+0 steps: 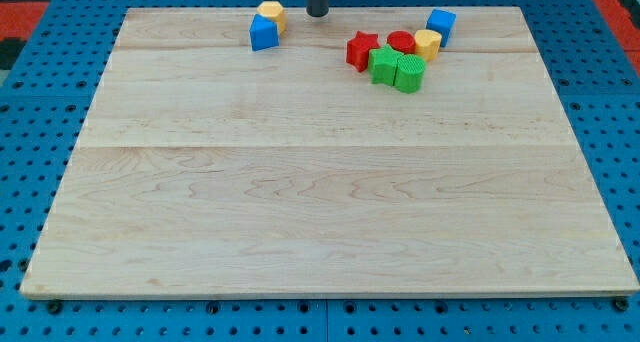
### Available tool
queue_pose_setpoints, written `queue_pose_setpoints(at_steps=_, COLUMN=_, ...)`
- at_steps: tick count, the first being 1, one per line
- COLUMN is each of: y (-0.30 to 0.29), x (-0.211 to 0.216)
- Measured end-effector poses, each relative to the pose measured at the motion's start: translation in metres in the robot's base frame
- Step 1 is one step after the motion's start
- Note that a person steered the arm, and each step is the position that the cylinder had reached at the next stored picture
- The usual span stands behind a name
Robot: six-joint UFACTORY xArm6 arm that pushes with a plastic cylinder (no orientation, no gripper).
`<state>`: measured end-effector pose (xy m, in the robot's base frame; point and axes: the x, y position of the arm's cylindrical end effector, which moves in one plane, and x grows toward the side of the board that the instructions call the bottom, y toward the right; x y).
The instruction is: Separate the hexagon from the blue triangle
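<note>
A yellow hexagon (271, 13) sits near the view's top edge of the wooden board (320, 182), touching a blue triangle (263, 33) just below and to its left. My tip (317, 13) is at the board's top edge, a short way to the right of the yellow hexagon and apart from it. The rod rises out of the view's top.
A cluster lies at the top right: a red star (361, 50), a red cylinder (402, 42), a green block (384, 66), a second green block (409, 73), a yellow block (428, 44) and a blue cube (440, 25). A blue pegboard surrounds the board.
</note>
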<state>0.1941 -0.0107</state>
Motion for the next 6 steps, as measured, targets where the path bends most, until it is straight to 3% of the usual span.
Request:
queue_pose_setpoints(at_steps=2, y=-0.062, x=0.005)
queue_pose_setpoints(at_steps=3, y=-0.101, x=0.054)
queue_pose_setpoints(at_steps=4, y=-0.108, x=0.072)
queue_pose_setpoints(at_steps=6, y=-0.120, x=0.033)
